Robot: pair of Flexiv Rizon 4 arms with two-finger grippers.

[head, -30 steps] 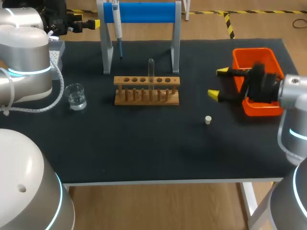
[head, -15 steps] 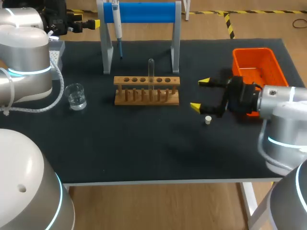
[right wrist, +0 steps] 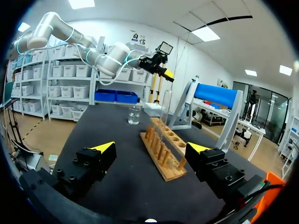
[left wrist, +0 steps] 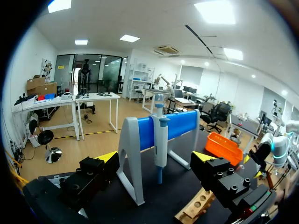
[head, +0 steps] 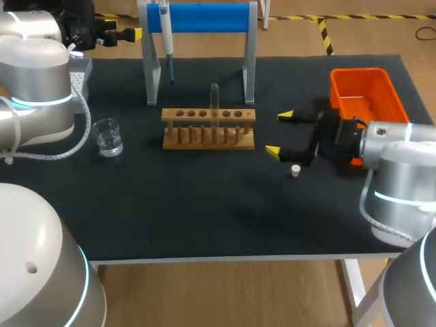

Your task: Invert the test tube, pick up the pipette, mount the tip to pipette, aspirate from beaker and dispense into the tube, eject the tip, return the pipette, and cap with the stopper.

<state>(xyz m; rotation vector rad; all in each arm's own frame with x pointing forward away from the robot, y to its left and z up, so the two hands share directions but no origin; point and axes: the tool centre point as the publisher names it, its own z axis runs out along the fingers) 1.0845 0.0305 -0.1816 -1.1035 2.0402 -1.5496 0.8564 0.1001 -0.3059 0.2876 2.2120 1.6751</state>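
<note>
the right claw [head: 279, 133] hovers over the dark table [head: 204, 204] with its two yellow-tipped fingers spread wide apart and nothing between them. ahead of its fingertips stands the wooden rack [head: 208, 128], and in one of the rack's holes the clear test tube [head: 214, 102] stands upright, with what looks like its rounded end on top. the tube is apart from the claw and untouched. the small pale stopper [head: 296, 170] lies on the table just beside the claw's nearer finger, slightly behind its tip. an orange bin [head: 364, 88] sits behind the claw. well beyond the rack, on its far side from the claw, a glass beaker [head: 107, 136] holds clear liquid.

the left claw [left wrist: 155, 157] is also spread and empty. ahead of it the pipette [left wrist: 160, 144] hangs on the blue stand [left wrist: 145, 133], not touched.

the step in hand seems to be fetching the tube to turn it over. likely risks:
- fingers arriving too low could strike the rack and push it along the table
- a tilted pull could jam the thin glass in its hole and drag the rack up with it
- a loose or off-centre hold could let the smooth tube slip while it is turned
- a low sweep could knock the stopper and send it rolling away
</note>
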